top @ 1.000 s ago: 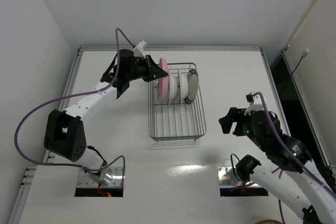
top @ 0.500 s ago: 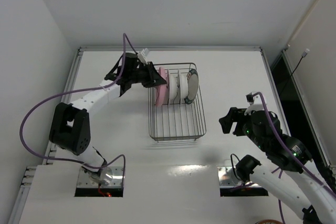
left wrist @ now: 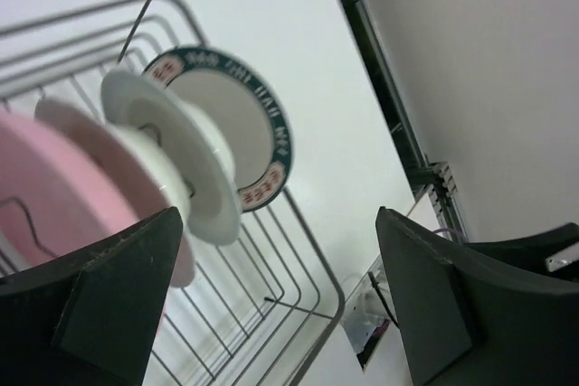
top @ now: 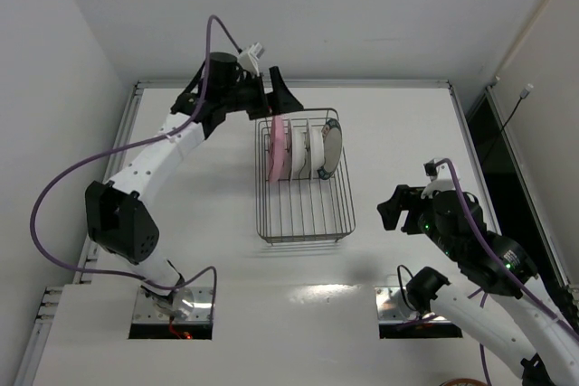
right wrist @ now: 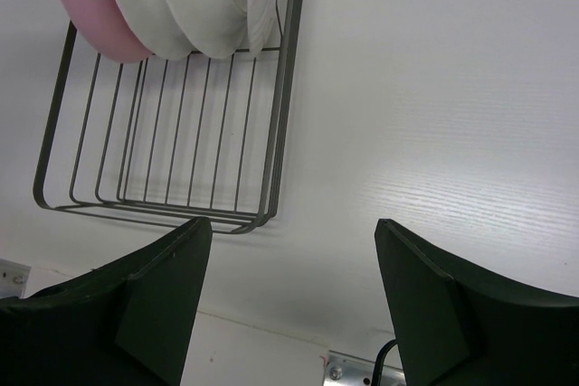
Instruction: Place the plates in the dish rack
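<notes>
Plates side by side — in the dish rack's far end

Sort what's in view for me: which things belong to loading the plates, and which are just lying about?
Job: pink plate, two white plates, blue-rimmed plate, all standing in the dish rack.
Just there: purple arm cables, table.

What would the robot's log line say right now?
left gripper: open, holding nothing | pink plate: upright in dish rack | right gripper: open, empty
</notes>
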`<state>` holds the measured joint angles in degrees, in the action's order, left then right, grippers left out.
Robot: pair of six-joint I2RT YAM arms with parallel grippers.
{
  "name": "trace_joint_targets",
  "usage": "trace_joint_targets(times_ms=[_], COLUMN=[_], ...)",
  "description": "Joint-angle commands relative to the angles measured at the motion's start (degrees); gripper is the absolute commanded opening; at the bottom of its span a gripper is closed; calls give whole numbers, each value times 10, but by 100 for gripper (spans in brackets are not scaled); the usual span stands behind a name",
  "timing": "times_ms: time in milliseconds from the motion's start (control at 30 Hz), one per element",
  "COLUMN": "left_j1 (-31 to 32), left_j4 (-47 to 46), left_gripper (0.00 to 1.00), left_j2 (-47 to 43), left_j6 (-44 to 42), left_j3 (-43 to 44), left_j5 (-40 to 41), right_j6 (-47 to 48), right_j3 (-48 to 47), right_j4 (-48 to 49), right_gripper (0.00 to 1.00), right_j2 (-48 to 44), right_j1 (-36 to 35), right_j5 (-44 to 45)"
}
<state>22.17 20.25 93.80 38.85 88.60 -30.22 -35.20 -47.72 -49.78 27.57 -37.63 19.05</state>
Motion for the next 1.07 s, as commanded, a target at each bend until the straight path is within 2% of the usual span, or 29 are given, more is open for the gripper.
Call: trace_joint_targets(times_ms=[0, 100, 133, 233, 267, 333, 367, 433, 467, 600, 667, 900, 1000, 1033], left_j1=[16, 22, 22, 36, 36, 43, 43, 43, 43, 43, 43, 43, 43, 43], left_j4=[18, 23, 32, 77, 97, 109, 109, 99, 67, -9, -25, -64, -106, -148], left_gripper=[86, 88, 100, 100, 100, 100, 100, 100, 100, 100, 100, 100, 100, 100], left_j2=[-19, -48, -56, -96, -106, -146, -160, -210, -229, -310, -334, -340, -340, -340], left_j6=[-28, -45, -63, -113, -124, -148, -148, -159, -164, -187, -203, -218, -211, -211], left_j3=[59, 77, 84, 91, 84, 66, 35, -9, -70, -198, -228, -301, -345, -389], left_j5=[-29, -16, 14, 105, 182, 252, 330, 411, 468, 520, 541, 680, 723, 723], right_j6=[-7, -7, -7, -7, -7, -7, -7, -7, -1, 4, 4, 9, 9, 9], right_j3=[-10, -10, -10, -4, -4, -4, -4, -15, -15, -30, -30, -35, -35, -40], right_j4=[24, 24, 24, 24, 24, 19, 19, 19, 12, 12, 12, 12, 6, 6], right_gripper=[71, 71, 72, 76, 78, 86, 90, 93, 93, 96, 96, 97, 97, 97], right_j2=[2, 2, 2, 2, 2, 2, 8, 23, 35, 47, 47, 35, 41, 41], right_j1=[2, 2, 2, 2, 2, 2, 2, 2, 2, 2, 2, 2, 2, 2], right_j5=[-1, -1, -1, -1, 5, 10, 10, 10, 10, 10, 10, 15, 26, 26])
